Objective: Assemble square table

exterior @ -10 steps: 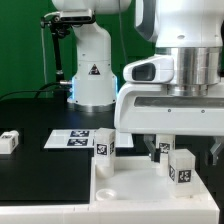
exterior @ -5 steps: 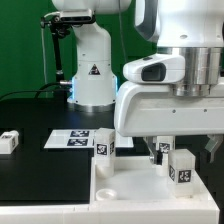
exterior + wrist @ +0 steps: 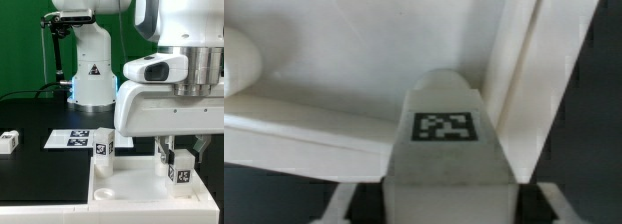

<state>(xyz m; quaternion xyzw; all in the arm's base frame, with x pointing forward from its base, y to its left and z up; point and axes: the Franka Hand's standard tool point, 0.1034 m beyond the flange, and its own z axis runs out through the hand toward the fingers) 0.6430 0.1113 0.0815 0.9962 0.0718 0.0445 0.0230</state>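
Observation:
The white square table top (image 3: 128, 190) lies at the front of the exterior view. One white leg (image 3: 104, 148) stands at its far left corner. A second leg (image 3: 183, 169) with a tag stands at its right side. My gripper (image 3: 180, 156) is lowered over this second leg, one finger on each side. In the wrist view the leg (image 3: 445, 140) lies between my fingers (image 3: 352, 203), and my gripper (image 3: 446, 208) is closed on it. The top's rim (image 3: 541, 90) runs beside the leg. A third leg (image 3: 9, 141) lies far to the exterior view's left.
The marker board (image 3: 72, 138) lies flat on the black table behind the top. The arm's white base (image 3: 92, 75) stands at the back. A round hole (image 3: 103, 189) shows in the top near the front.
My gripper has turned a little and is now closed on the right leg. The top and the legs on it have shifted slightly to the exterior view's left.

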